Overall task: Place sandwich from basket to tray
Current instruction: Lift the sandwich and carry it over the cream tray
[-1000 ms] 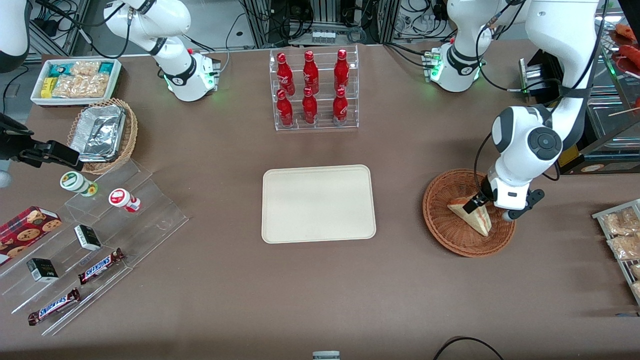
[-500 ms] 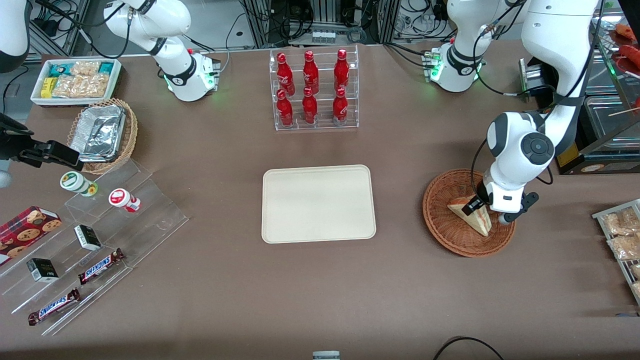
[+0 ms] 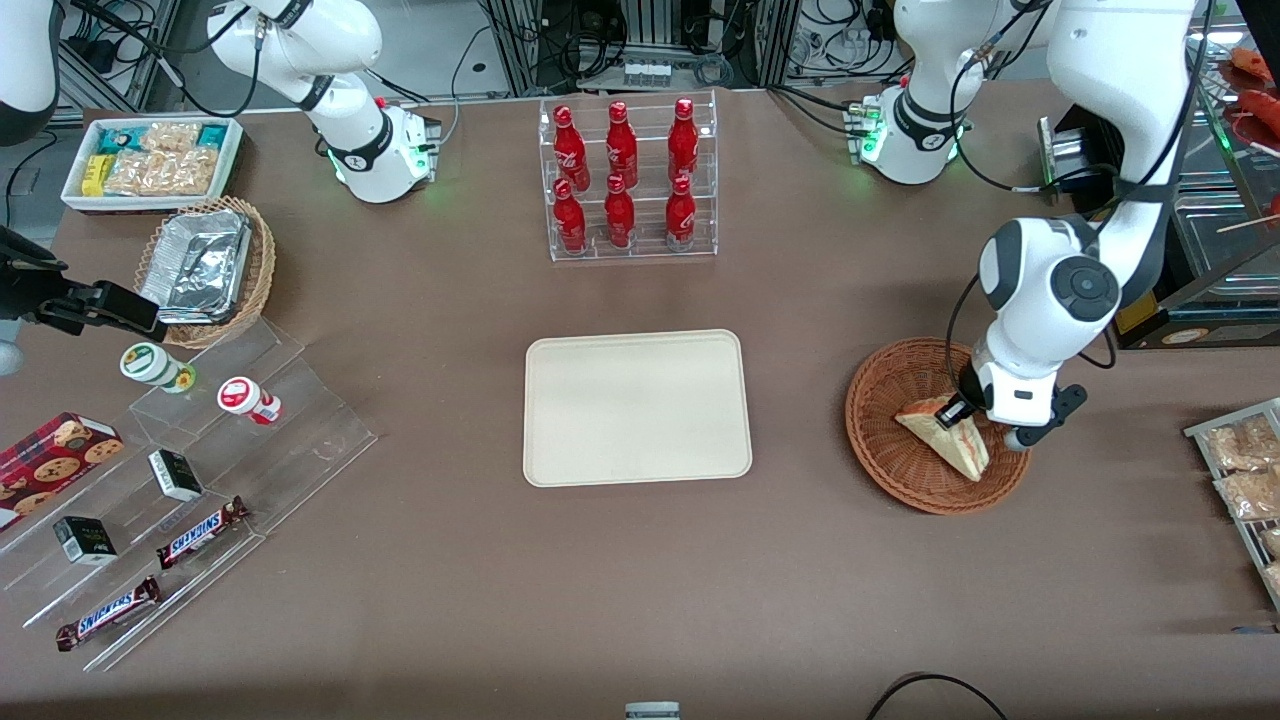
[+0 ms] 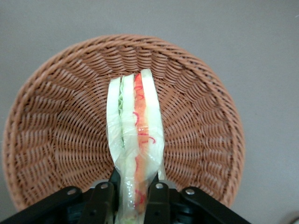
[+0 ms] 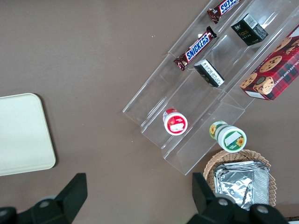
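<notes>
The gripper (image 4: 130,195) is closed on one end of the sandwich (image 4: 135,140), over the basket (image 3: 885,470). The wedge's long axis runs straight out from the fingers. The tray (image 3: 636,408) lies sideways, toward the parked arm's end.

"SNICKERS" reads on 2 candy bars (image 3: 203,532) (image 3: 108,612) on the clear stepped display stand (image 3: 300,440).
</notes>
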